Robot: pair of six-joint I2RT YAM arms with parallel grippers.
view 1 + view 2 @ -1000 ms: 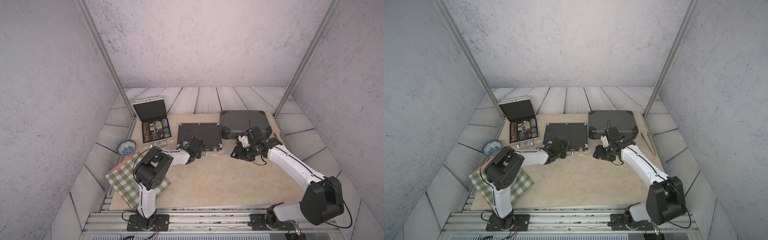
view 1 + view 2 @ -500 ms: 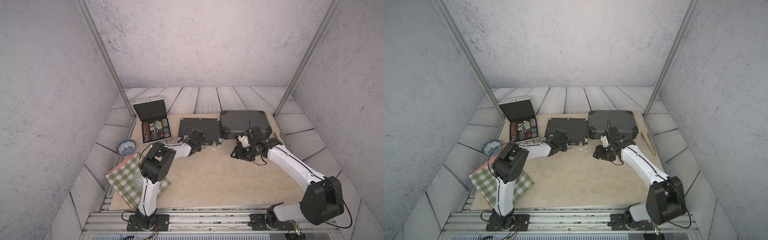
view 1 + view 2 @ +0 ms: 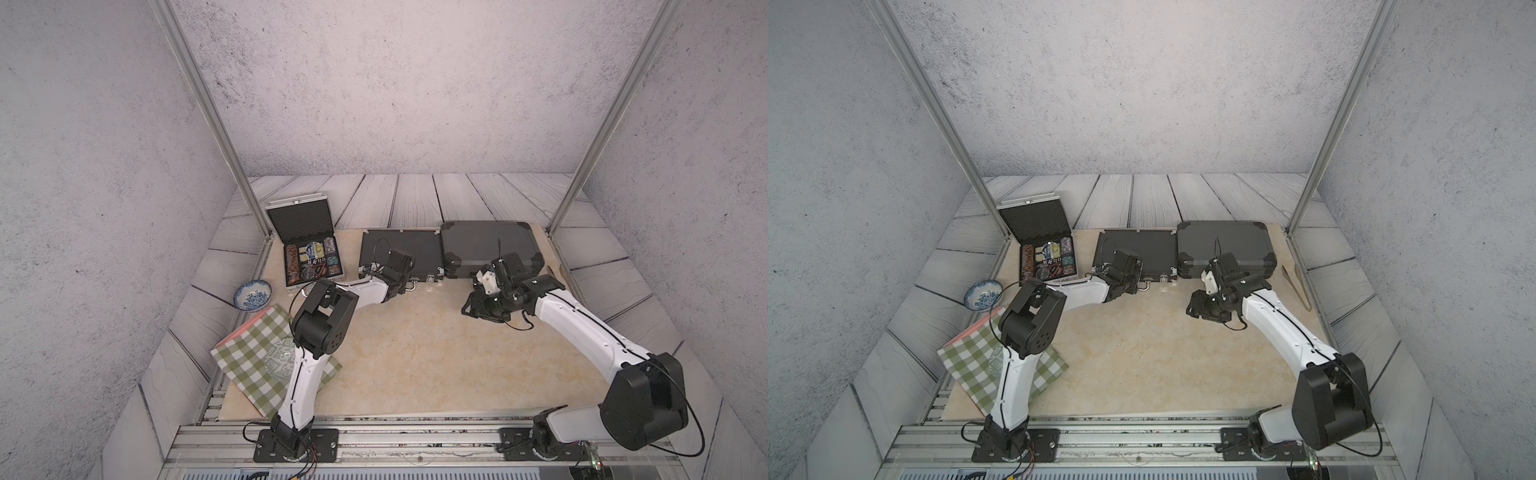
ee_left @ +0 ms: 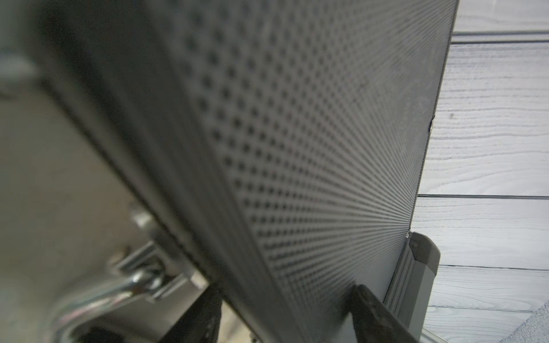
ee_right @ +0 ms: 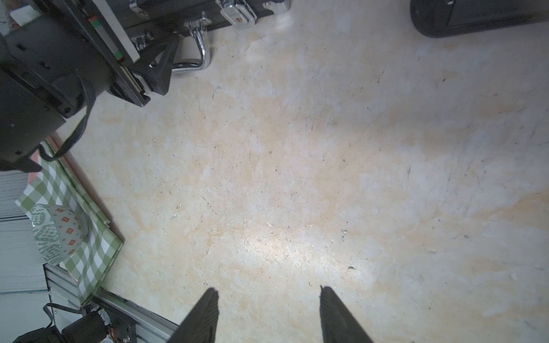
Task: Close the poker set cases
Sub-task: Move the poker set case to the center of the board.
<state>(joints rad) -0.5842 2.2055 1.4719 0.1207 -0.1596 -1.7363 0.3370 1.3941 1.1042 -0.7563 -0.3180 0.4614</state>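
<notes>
Three cases stand along the back of the table. A small silver case (image 3: 309, 249) at the left is open, its lid upright and chips showing. The flat black case (image 3: 401, 253) in the middle lies with its lid down. A larger dark grey case (image 3: 490, 245) to its right is also down. My left gripper (image 3: 405, 270) is open at the black case's front edge beside the chrome handle (image 5: 196, 59). In the left wrist view one finger (image 4: 374, 314) lies over the dotted lid (image 4: 297, 133) and the other sits by the front wall. My right gripper (image 5: 267, 297) hangs open over bare table.
A blue and white bowl (image 3: 252, 295) sits at the left edge. A green checked cloth (image 3: 257, 357) lies at the front left with a patterned bowl (image 5: 58, 233) upside down on it. Wooden tongs (image 3: 1298, 286) lie at the right edge. Metal rails (image 3: 415, 436) run along the front.
The black middle case has slid toward the back, and my left arm has stretched out with it. The right arm has stayed still.
</notes>
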